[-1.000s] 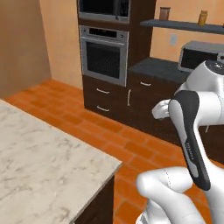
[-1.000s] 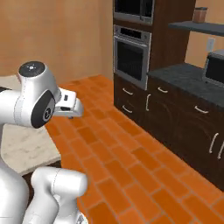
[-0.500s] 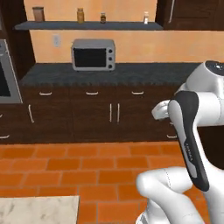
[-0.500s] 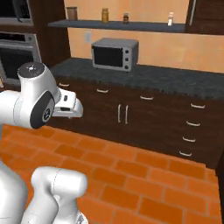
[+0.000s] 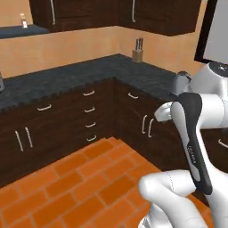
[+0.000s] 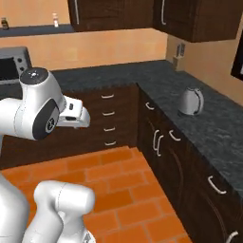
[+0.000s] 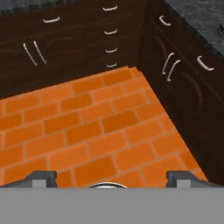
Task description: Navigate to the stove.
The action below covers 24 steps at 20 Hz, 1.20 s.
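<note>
The stove is out of view. My gripper (image 7: 113,178) is open, its two dark fingertips (image 7: 43,177) wide apart with nothing between them, and it looks down on the orange brick floor (image 7: 100,118). The hand (image 5: 163,113) hangs in front of the arm, above the floor and short of the corner cabinets; in the right base view the hand (image 6: 76,114) juts out to the right.
An L-shaped dark counter (image 5: 89,73) on dark drawers and doors (image 6: 111,118) wraps the corner ahead. A grey kettle (image 6: 190,101) stands on the right run, a knife block (image 5: 138,54) sits by the back wall, and a microwave (image 6: 12,64) is at far left.
The base has turned right, so the whole picture has shifted: the wall oven and microwave slid off to the left, and the corner counter with the kettle came into view. The arm's pose is unchanged.
</note>
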### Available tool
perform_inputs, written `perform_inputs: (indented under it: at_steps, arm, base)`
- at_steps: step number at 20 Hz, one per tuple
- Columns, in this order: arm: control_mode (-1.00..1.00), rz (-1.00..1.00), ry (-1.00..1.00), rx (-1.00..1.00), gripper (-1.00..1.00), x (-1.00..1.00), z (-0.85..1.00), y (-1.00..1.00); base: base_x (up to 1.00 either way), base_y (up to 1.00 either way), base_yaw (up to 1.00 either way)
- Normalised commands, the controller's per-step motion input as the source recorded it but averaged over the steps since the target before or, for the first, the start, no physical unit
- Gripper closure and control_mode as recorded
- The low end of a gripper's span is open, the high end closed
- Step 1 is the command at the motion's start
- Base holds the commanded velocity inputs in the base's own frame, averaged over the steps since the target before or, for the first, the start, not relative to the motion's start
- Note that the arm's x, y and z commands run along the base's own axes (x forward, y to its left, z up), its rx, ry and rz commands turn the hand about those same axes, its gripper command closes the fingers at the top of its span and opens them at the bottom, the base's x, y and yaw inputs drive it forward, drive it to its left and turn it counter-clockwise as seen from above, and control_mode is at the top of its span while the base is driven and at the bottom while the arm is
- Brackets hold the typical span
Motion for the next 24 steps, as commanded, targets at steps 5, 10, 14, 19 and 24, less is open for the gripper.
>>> perform_inputs:
  at_steps: [5, 10, 14, 19, 24]
  arm:
    - [1.00, 0.00, 0.00, 0.00, -1.00, 0.00, 0.00, 0.00]
    - [1.00, 0.00, 0.00, 0.00, -1.00, 0.00, 0.00, 0.00]
    - [1.00, 0.00, 0.00, 0.00, -1.00, 0.00, 0.00, 0.00]
    - [1.00, 0.00, 0.00, 0.00, -1.00, 0.00, 0.00, 0.00]
    - [1.00, 0.00, 0.00, 0.00, -1.00, 0.00, 0.00, 0.00]
  base:
    - [0.00, -0.26, -0.94]
    - [0.00, -0.89, -0.68]
    - [0.00, -1.00, -0.51]
    - [0.00, -1.00, -0.53]
    - [0.00, -1.00, -0.53]
